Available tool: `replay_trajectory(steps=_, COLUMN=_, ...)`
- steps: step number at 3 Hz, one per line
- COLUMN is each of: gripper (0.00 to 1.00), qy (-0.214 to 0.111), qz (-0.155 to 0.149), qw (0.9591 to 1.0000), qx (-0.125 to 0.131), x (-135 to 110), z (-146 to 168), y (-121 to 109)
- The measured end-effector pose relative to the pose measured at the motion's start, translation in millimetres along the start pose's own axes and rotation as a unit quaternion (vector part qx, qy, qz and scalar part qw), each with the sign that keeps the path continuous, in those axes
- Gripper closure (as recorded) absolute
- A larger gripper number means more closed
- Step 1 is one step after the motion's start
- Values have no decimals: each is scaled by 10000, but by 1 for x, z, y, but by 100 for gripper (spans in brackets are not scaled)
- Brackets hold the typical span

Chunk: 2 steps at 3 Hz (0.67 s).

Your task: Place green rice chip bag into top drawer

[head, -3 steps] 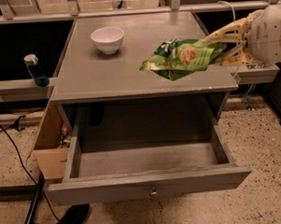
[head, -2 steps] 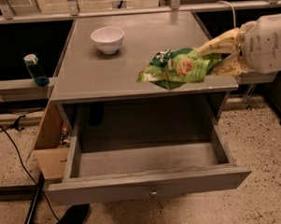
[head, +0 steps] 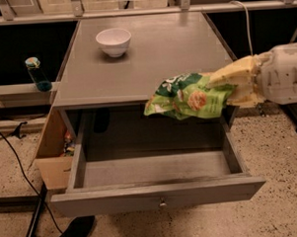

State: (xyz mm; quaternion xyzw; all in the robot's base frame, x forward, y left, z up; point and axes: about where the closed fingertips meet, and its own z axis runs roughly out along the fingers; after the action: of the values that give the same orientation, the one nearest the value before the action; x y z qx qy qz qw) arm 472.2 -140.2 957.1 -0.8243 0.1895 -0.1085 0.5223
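Note:
The green rice chip bag (head: 187, 96) hangs in the air, held at its right end by my gripper (head: 231, 84). The gripper's yellowish fingers are shut on the bag, and the white arm reaches in from the right edge. The bag hovers over the front edge of the grey tabletop (head: 150, 56), above the back right part of the open top drawer (head: 157, 196). The drawer is pulled out towards the camera, and its inside looks bare but for a dark object at the back left. A small metal knob (head: 163, 204) sits at the centre of its front.
A white bowl (head: 114, 41) stands at the back left of the tabletop. A tan cardboard box (head: 53, 149) sits left of the drawer. A blue bottle (head: 37, 74) stands on a ledge at left. Cables and a black stand leg lie on the speckled floor.
The gripper has carried the bag towards the camera and down, from over the tabletop's right side to over the table's front edge and the open drawer.

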Motion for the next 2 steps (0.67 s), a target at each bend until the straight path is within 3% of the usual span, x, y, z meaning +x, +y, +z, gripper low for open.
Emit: replay_trajectory(steps=2, gripper=100, qy=-622, qz=-453, qw=9970, qx=2, x=-50, z=-9, y=19)
